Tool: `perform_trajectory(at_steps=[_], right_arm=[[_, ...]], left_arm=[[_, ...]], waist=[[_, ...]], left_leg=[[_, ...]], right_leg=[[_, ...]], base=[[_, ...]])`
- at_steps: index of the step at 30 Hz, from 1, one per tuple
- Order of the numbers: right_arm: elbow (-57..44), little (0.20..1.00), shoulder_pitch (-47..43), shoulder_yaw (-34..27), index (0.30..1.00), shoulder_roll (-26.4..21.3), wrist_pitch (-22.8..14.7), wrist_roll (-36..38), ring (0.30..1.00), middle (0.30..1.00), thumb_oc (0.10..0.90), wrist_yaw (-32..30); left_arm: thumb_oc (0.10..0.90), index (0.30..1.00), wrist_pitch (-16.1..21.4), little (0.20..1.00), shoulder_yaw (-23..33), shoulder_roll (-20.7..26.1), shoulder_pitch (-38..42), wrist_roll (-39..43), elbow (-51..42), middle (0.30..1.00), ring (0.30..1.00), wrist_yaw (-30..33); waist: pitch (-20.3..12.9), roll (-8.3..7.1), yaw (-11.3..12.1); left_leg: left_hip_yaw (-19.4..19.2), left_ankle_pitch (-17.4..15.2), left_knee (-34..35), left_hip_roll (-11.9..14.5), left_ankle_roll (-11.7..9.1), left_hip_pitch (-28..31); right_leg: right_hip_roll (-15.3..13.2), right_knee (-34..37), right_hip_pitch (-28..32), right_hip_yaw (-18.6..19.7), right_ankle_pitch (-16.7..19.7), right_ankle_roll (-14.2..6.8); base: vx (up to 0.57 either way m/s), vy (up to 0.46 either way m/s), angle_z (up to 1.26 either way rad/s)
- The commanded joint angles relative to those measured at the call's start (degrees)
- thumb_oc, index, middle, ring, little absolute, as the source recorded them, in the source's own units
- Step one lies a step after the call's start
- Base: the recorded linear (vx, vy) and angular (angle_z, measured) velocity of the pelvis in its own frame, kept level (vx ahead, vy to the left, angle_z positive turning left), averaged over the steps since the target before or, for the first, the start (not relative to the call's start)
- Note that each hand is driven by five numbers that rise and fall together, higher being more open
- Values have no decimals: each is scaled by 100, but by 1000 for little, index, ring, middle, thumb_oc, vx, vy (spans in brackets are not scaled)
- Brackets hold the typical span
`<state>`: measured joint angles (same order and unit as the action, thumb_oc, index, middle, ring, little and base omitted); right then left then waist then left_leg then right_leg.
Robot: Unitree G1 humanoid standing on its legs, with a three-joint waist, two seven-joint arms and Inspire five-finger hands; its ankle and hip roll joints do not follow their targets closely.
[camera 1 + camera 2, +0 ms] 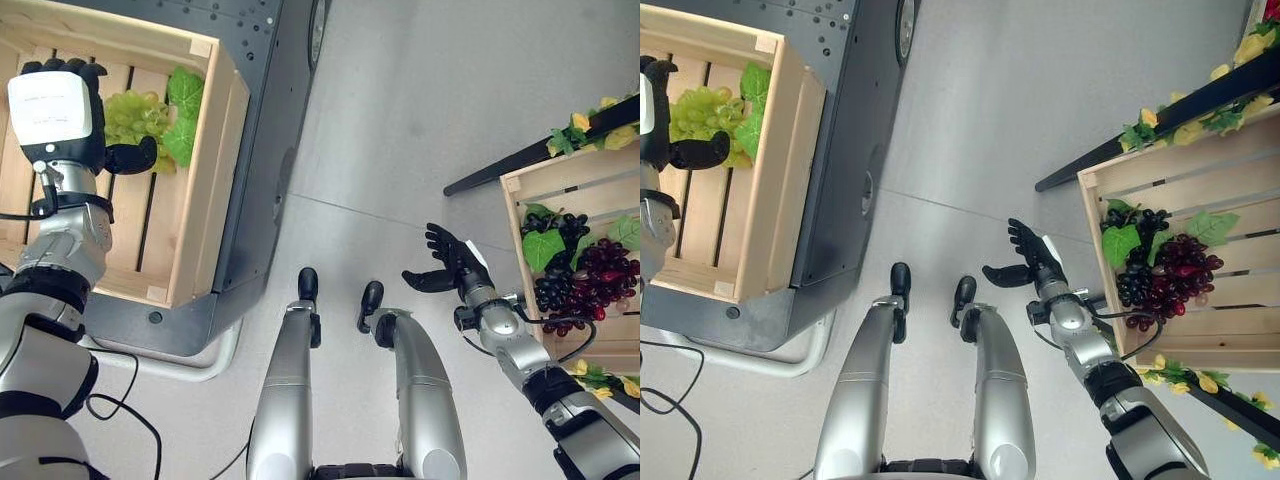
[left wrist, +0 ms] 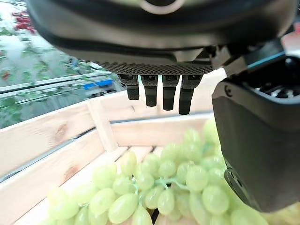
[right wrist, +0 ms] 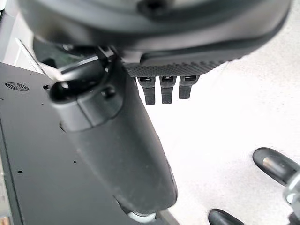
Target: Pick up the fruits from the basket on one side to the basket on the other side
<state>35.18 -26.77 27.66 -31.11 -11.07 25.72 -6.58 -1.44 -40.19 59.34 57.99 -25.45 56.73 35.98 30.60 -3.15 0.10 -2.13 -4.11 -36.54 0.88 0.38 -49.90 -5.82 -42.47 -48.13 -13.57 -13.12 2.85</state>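
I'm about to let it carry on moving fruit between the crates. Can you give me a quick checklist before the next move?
1. Left hand over the green grapes, fingers straight: ok.
2. Green grapes gripped: not ok, they lie loose in the left crate.
3. Right hand open and holding nothing: ok.
4. Dark grapes resting in the right crate: ok.
5. Right hand over a crate: not ok, it hangs above the floor.

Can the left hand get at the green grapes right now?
Probably yes. The left hand hangs open over the green grapes in the crate, and nothing lies between them.
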Motion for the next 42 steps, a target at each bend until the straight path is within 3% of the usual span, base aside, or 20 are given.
perform_trajectory(at_steps=[1,7,11,14,18,22,24,32,36,42], right_arm=[[-388,900,-43,-140,900,-429,-240,311,900,900,800,175],[-244,900,-166,-160,900,-495,-259,447,900,900,800,239],[-209,900,-94,-188,900,-494,-294,487,900,900,800,273],[-182,900,-2,-196,900,-519,-337,496,900,900,800,332],[-181,900,82,-179,900,-453,-398,437,900,900,800,319],[-168,900,161,-155,900,-332,-476,334,900,900,800,286],[-228,900,162,-125,900,-223,-410,282,900,900,800,211],[-167,900,406,-186,900,-87,-374,116,900,900,800,173],[-178,900,495,-224,900,-96,-342,82,900,900,800,200],[-65,900,504,-298,900,-167,-361,64,900,900,800,303]], left_arm=[[800,900,-550,900,-63,729,645,-665,95,900,900,-271],[800,900,-771,900,-677,839,1061,-969,109,900,900,-901],[800,900,-1012,900,-767,932,1095,-1033,121,900,900,-1055],[800,900,-1464,900,-752,1068,1138,-930,225,900,900,-860],[800,900,-1450,900,-552,1142,1235,-520,398,900,900,-77],[800,900,-912,900,0,1107,1097,200,559,900,900,801],[800,900,-368,900,393,1085,998,287,627,900,900,1244],[800,900,473,900,1208,1184,579,449,398,900,900,2068],[800,900,648,900,1420,1227,343,279,295,900,900,1968],[800,900,964,900,1193,1299,-107,-480,237,900,900,1125]], waist=[[-81,39,0],[-81,30,17],[-81,40,28],[-81,70,37],[-81,71,62],[-81,47,100],[-81,16,116],[-81,53,165],[-81,102,169],[-81,215,192]], left_leg=[[-487,-312,175,-113,158,349],[-468,-311,205,-110,165,276],[-455,-300,246,-121,162,279],[-453,-285,313,-135,156,342],[-452,-303,305,-133,160,390],[-429,-329,334,-150,163,511],[-401,-339,335,-157,164,546],[-382,-393,353,-182,199,670],[-391,-429,307,-183,211,673],[-419,-438,251,-199,212,646]], right_leg=[[179,509,267,71,489,-92],[160,541,190,26,531,-126],[148,576,195,-7,548,-140],[142,644,266,-23,542,-136],[121,625,326,-44,507,-123],[129,617,451,-52,457,-115],[136,612,499,-58,435,-101],[146,562,596,-49,365,-72],[137,497,588,-40,324,-55],[125,432,546,-11,300,-41]], base=[[0,0,0],[-3,1,5],[0,0,0],[0,0,0],[4,-9,0],[14,-44,1],[12,-50,2],[9,-14,3],[0,0,0],[0,0,0]])
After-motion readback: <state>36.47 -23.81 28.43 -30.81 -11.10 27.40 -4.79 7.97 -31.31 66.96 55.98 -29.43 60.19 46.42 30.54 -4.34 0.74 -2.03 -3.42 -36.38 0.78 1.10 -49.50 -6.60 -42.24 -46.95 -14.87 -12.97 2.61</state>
